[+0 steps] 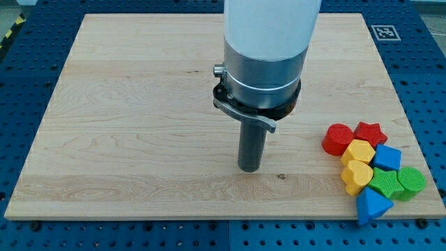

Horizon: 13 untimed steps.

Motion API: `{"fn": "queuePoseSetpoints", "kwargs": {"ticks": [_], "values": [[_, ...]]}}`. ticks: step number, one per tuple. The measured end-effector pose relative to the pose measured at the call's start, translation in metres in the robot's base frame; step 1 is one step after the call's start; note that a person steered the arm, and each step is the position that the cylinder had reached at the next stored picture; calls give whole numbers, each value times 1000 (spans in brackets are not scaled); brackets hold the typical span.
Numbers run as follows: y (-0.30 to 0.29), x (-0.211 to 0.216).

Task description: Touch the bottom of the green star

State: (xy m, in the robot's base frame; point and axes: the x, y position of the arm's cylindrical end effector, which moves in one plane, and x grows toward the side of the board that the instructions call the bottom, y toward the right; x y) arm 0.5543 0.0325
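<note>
The green star [385,183] lies in a tight cluster of blocks near the board's lower right corner. Around it are a green cylinder [410,180] to its right, a yellow heart [357,176] to its left, a blue block [387,157] above it and a blue triangle [372,206] below it. My tip [249,167] rests on the board well to the left of the cluster, touching no block. The arm's white and grey body rises above it.
A red cylinder [338,138], a red star [370,132] and a yellow block [358,150] form the cluster's upper part. The wooden board [139,118] sits on a blue perforated table. A marker tag [385,31] lies at the top right.
</note>
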Motion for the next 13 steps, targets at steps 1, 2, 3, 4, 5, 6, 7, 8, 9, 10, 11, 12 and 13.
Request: {"fn": "queuePoseSetpoints", "kwargs": {"ticks": [1, 2, 3, 4, 5, 6, 7, 8, 9, 10, 11, 12, 13], "values": [[0, 0], [20, -29], [68, -89], [99, -113], [147, -127], [207, -92], [256, -38], [277, 6], [277, 49], [271, 63], [267, 64], [246, 64], [230, 64]]}}
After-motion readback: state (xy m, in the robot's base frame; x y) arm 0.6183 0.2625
